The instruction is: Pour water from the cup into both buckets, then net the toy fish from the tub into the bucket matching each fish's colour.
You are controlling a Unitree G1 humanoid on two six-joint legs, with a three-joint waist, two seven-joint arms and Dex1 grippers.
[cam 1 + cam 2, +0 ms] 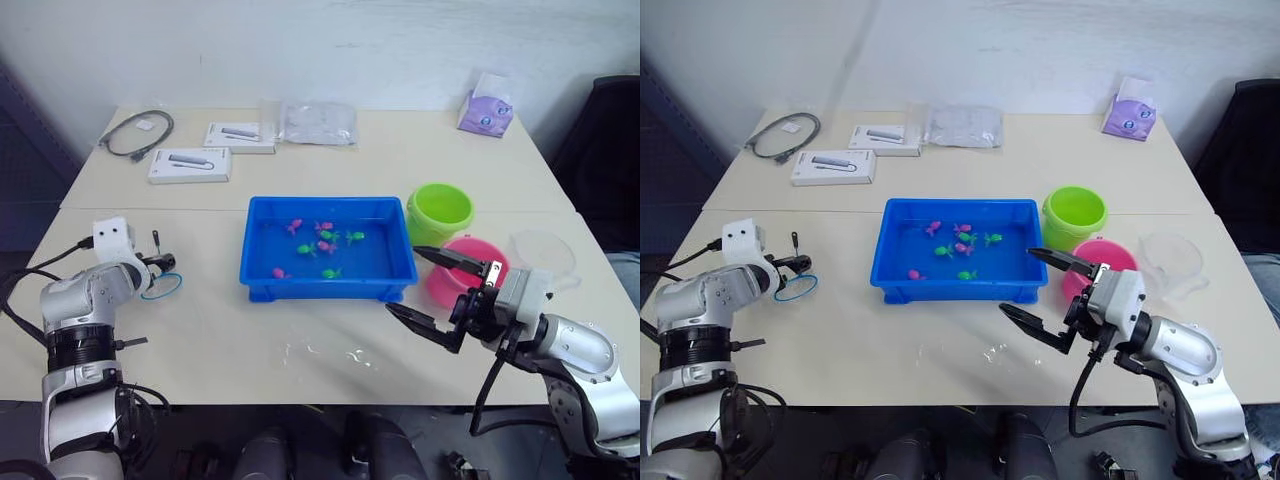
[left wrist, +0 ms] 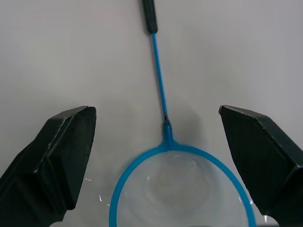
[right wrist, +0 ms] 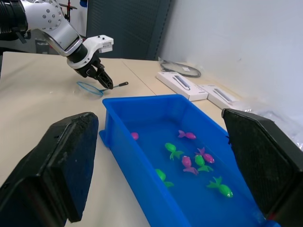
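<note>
Blue-rimmed net point(image 2: 182, 187) lies flat on the table point(image 1: 300, 330), hoop centred between the left gripper's point(image 1: 160, 266) spread jaws, handle running straight ahead of them; jaws empty. Judgement: gripper is lined up over the hoop end to pick the net up. Right gripper point(image 1: 1048, 296) hangs wide open, holding nothing, just off the tub's point(image 1: 262, 282) near corner, fish point(image 3: 175, 150) afloat ahead of its jaws. Pink bucket point(image 1: 498, 250) sits just behind that gripper, green bucket point(image 1: 440, 208) beyond, cup point(image 1: 1170, 262) to its outer side, presumably parked clear of the netting path.
</note>
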